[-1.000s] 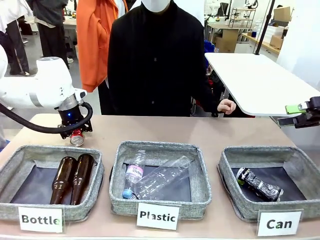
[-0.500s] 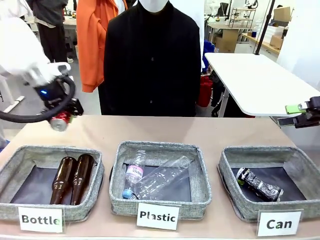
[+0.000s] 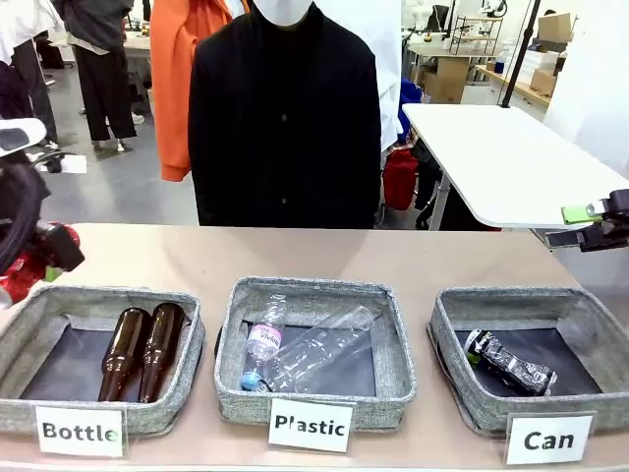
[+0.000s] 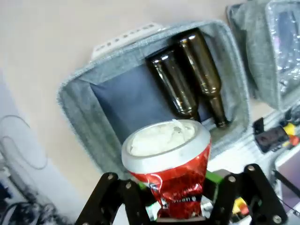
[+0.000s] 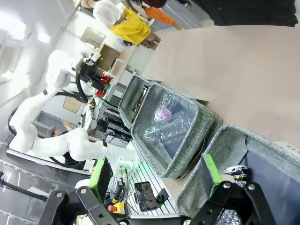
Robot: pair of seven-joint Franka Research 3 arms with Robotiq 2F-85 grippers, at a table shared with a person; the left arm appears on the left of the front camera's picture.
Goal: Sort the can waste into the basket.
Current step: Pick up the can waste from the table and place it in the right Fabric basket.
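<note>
The crushed red can [image 4: 168, 174] has its silver top toward the camera, and my left gripper [image 4: 171, 199] is shut on it. In the front view that gripper [image 3: 29, 261] holds the red can [image 3: 20, 279] at the far left edge, above the outer end of the "Bottle" basket [image 3: 108, 298]. The grey "Can" basket [image 3: 531, 298] sits front right, with a dark can [image 3: 511, 364] lying inside it. My right gripper [image 3: 595, 226] hovers open behind that basket's right side. In the right wrist view its green-padded fingers [image 5: 100, 176] stand wide apart above the "Can" basket [image 5: 234, 138].
The "Bottle" basket [image 4: 117, 65] holds two brown bottles [image 4: 187, 79]. In the middle, the "Plastic" basket [image 3: 313, 290] holds clear bottles [image 3: 314, 346]. White label cards stand along the front edge. A person in black stands at the far side of the table.
My left arm has swung left and toward the near edge with the red can, from behind the "Bottle" basket to the picture's left border. The person's hand has left the table. The right gripper is still.
</note>
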